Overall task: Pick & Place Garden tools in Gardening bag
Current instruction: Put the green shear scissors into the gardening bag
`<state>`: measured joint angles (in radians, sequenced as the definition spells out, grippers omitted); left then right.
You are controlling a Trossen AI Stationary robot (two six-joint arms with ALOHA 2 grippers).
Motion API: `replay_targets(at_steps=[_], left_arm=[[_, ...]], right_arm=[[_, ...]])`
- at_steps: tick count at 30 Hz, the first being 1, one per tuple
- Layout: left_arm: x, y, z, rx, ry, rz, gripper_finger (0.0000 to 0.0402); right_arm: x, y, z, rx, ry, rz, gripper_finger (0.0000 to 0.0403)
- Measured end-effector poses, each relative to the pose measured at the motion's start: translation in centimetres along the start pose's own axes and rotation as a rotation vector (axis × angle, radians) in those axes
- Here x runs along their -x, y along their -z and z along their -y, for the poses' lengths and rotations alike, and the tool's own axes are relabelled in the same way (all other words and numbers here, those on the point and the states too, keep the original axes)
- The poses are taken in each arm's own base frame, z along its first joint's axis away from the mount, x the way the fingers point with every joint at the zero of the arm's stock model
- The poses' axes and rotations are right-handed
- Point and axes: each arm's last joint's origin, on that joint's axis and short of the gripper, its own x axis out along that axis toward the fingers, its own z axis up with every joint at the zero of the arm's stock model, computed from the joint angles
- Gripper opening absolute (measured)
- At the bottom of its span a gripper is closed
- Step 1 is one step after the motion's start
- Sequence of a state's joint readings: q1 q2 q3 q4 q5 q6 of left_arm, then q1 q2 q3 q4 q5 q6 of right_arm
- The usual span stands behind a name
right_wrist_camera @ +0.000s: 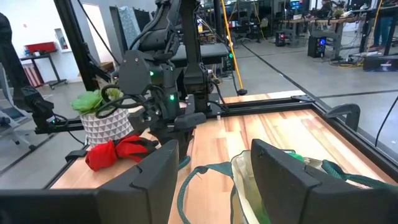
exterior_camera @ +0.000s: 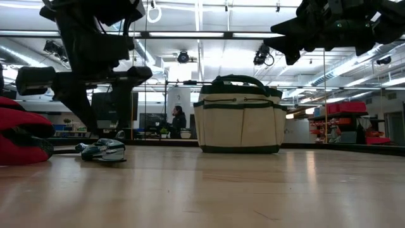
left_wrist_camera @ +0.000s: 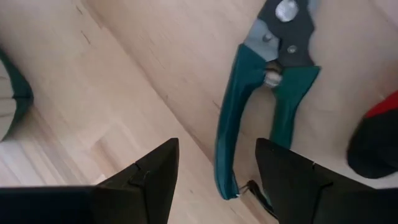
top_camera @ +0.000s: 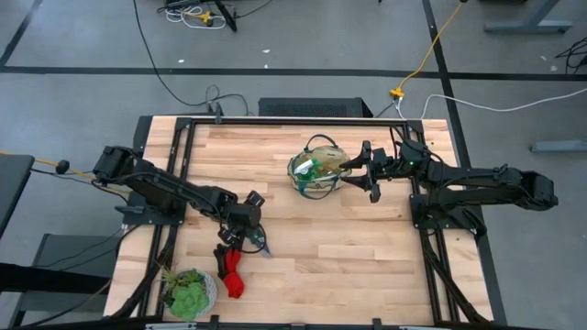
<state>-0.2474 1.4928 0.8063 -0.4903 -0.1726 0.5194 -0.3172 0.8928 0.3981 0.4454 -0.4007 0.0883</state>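
Left end effector (top_camera: pixel 246 231) hangs released over green-handled pruning shears (left_wrist_camera: pixel 261 99) lying flat on the counter (top_camera: pixel 367 247), fingers straddling one handle, likely lining up a pick. Red gloves (top_camera: pixel 233 275) beside. Right end effector (top_camera: pixel 370 170), released, waits at gardening bag (top_camera: pixel 316 170).

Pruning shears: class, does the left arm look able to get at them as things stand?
Probably yes. The left claw hangs open right above the pruning shears, which lie flat on bare table; the red gloves lie beside them, not over them.
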Motion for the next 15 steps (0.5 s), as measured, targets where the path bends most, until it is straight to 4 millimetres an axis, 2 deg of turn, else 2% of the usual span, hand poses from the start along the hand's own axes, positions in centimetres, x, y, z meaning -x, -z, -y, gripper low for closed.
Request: replay_targets(at_steps=[9,15], left_arm=[[-2.0,0.5,-0.4,0.019,0.015,-0.063,0.0220],[-2.5,0.6,-0.2,-0.007,0.028,-0.083,0.0220]], right_arm=[[0.0,0.1,0.0,-0.005,0.001,-0.009,0.0204],[0.0,0.2,0.0,-0.010,0.002,-0.021,0.0204]])
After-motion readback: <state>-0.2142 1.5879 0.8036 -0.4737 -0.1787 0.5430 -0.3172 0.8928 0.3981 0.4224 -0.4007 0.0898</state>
